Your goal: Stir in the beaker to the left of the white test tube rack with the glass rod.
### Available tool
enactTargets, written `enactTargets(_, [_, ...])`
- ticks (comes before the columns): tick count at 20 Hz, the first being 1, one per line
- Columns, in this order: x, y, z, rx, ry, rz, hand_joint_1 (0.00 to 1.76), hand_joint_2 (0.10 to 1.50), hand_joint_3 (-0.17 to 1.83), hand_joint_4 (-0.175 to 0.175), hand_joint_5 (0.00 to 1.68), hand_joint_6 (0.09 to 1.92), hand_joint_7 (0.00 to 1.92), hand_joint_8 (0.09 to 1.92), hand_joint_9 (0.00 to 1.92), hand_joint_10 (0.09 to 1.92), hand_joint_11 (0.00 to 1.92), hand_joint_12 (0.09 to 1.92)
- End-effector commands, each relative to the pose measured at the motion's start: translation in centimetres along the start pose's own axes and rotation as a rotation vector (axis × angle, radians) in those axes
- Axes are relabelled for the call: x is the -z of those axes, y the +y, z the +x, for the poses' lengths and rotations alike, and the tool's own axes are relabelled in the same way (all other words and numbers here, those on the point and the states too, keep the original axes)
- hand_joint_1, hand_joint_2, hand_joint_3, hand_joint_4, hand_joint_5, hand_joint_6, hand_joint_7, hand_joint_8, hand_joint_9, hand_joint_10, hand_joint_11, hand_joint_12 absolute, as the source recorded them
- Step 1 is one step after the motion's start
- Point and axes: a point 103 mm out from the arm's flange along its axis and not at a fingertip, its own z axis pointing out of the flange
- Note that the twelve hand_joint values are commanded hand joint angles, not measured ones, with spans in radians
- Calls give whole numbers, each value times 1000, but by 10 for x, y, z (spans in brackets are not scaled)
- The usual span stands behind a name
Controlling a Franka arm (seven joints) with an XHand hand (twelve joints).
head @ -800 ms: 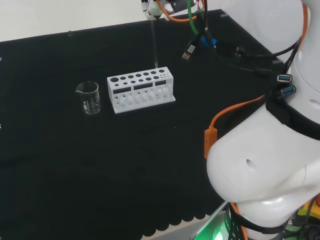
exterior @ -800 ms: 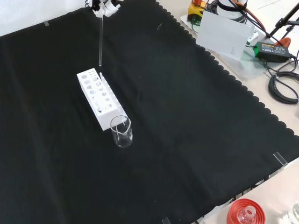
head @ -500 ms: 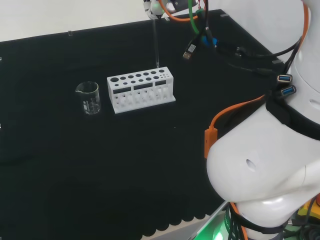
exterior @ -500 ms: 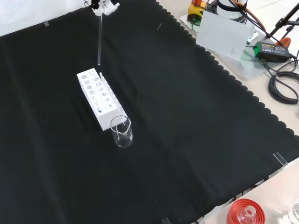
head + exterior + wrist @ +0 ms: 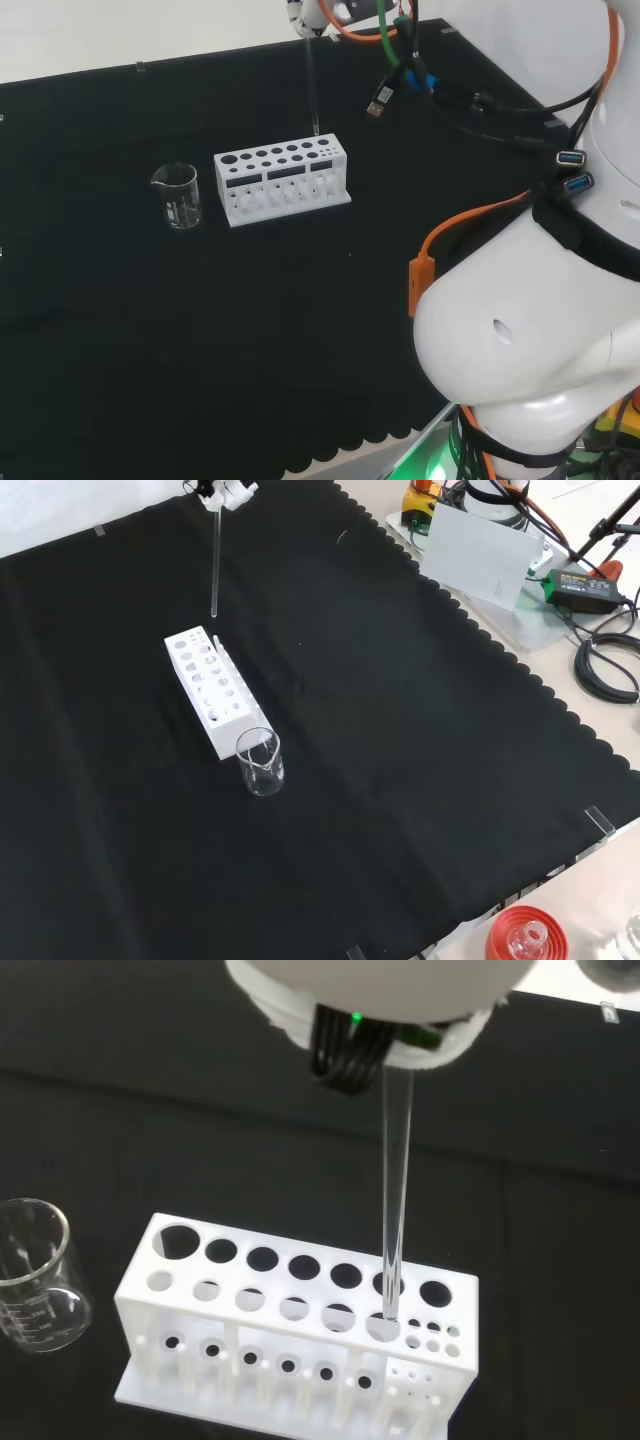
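Front view: 1 clear beaker (image 5: 261, 763) stands nearest, just clear of the near end of the white test tube rack (image 5: 206, 687). Beyond it the glass rod (image 5: 215, 560) hangs upright, its tip above the rack's far end, grasped by the hand (image 5: 222, 490). Carry step in hand; next, likely bring the rod nearward over the beaker, then lower it inside.

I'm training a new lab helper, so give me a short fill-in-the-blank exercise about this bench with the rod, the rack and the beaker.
1. The hand holds the glass rod nearly ____.
2. In the head view, the beaker stands to the ____ of the white test tube rack.
3. The rod's lower tip hangs above the ____, not in the beaker.
4. The bench is covered with a ____ cloth.

Missing words: upright; left; rack; black
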Motion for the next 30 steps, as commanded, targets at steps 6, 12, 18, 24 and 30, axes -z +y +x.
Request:
enactTargets(6, [5, 12, 23, 53, -3, 4, 1331, 661, 639, -175, 1200, 561, 1400, 657, 1748, 335, 1568, 613])
enactTargets(12, [9, 12, 46, 91, 10, 4, 1331, 663, 635, -175, 1201, 558, 1401, 655, 1750, 333, 1568, 614])
enactTargets(18, [27, 8, 72, 102, 27, -32, 1331, 665, 630, -175, 1202, 554, 1401, 653, 1751, 329, 1567, 614])
enactTargets(24, [32, 12, 106, 130, 17, -26, 1331, 667, 627, -175, 1203, 551, 1402, 651, 1752, 327, 1567, 615])
enactTargets(30, [34, 21, 133, 178, 4, -18, 1331, 669, 623, -175, 1203, 548, 1402, 650, 1753, 324, 1567, 616])
